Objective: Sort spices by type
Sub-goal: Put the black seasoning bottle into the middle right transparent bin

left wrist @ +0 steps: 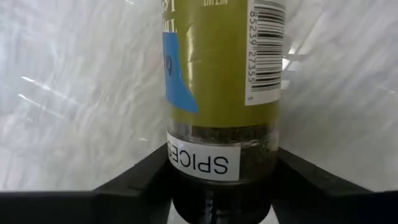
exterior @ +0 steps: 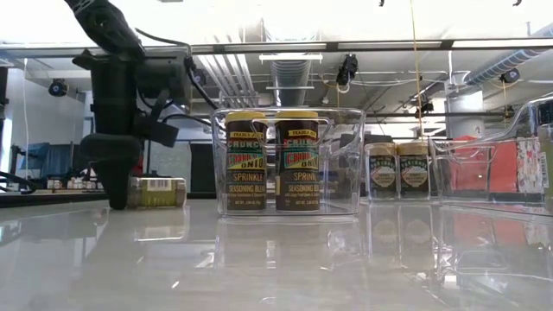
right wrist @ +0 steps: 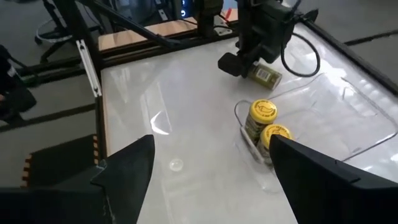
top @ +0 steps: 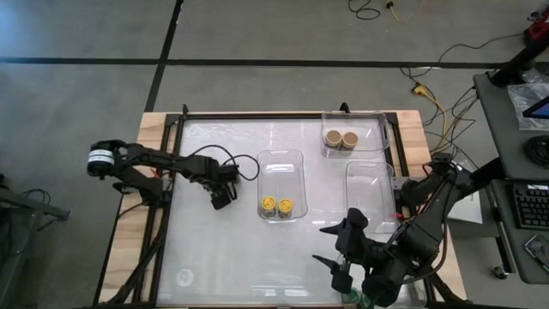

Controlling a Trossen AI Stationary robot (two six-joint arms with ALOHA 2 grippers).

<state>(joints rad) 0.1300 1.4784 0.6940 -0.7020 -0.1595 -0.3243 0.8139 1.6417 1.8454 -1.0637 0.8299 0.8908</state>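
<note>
A spice jar (left wrist: 217, 74) with an olive-green label and a dark lid lies on its side on the table, left of the middle tray. It also shows in the low view (exterior: 157, 192). My left gripper (top: 222, 198) is shut on its lid end. Two yellow-lidded jars (top: 277, 207) stand upright in the middle clear tray (top: 281, 159). Two tan-lidded jars (top: 340, 138) stand in the far right tray (top: 377, 124). My right gripper (top: 330, 246) is open and empty above the table's near right part. My left gripper pinches the jar at its neck (left wrist: 186, 163), just past the dark lid (left wrist: 217, 205), one finger on each side. The fingers (exterior: 114, 177) come from above, pointing down, and lie across the jar. The jar lies level with its side on the table.
A third clear tray (top: 371, 184) lies empty at the right, near my right arm. Something small and green (top: 360, 299) shows under my right arm at the near edge. Bare table lies at the near left and far left.
</note>
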